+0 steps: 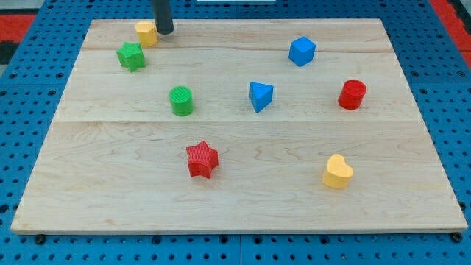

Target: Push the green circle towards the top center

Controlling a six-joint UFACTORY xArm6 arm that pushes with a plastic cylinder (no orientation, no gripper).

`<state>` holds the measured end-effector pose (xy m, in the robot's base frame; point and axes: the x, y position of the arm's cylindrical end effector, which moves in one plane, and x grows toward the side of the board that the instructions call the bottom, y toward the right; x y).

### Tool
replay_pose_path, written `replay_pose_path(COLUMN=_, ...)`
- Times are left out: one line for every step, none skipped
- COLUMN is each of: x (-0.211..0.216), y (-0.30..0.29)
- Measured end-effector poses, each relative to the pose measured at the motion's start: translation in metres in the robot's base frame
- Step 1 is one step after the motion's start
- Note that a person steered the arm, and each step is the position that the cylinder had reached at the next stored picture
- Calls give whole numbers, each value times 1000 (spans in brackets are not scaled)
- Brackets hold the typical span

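**Op:** Green circle point(181, 100) sits left of centre on the wooden board point(412, 184), upright, clear on all sides. Blue triangle point(260, 96) to its right, well apart; red star point(202, 159) below it, toward the view's bottom.

**Log:** How will it handle?

**Op:** My guess: light, rigid plastic, ribbed top, flat base on smooth wood. Should slide easily and may roll off a glancing contact, being round. I'd meet it low on the side facing the view's bottom-left, square through its middle, so it travels up and rightward to the top centre.

**Log:** Where's the tool?

**Op:** My tip point(165, 32) rests at the view's top left, just beside a yellow block point(146, 33), apparently touching it. Green star point(131, 56) lies just below that. Tip is well apart from the circle.

**Log:** Jaws?

**Op:** None fitted; it's a bare rod, nothing to open or clench.

**Log:** Other blocks?

**Op:** Blue cube point(302, 51) upper right, red cylinder point(352, 94) at right, yellow heart point(338, 171) lower right. The blue cube lies off to the right of the route.
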<state>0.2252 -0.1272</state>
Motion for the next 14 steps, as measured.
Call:
replay_pose_path(x=22, y=7)
replay_pose_path(x=63, y=8)
replay_pose_path(x=88, y=5)
replay_pose_path(x=142, y=5)
replay_pose_path(x=180, y=-17)
replay_pose_path(x=212, y=-3)
replay_pose_path(x=232, y=34)
replay_pose_path(x=216, y=28)
replay_pose_path(x=193, y=28)
replay_pose_path(x=180, y=28)
replay_pose_path(x=176, y=34)
replay_pose_path(x=163, y=34)
replay_pose_path(x=143, y=33)
replay_pose_path(x=124, y=34)
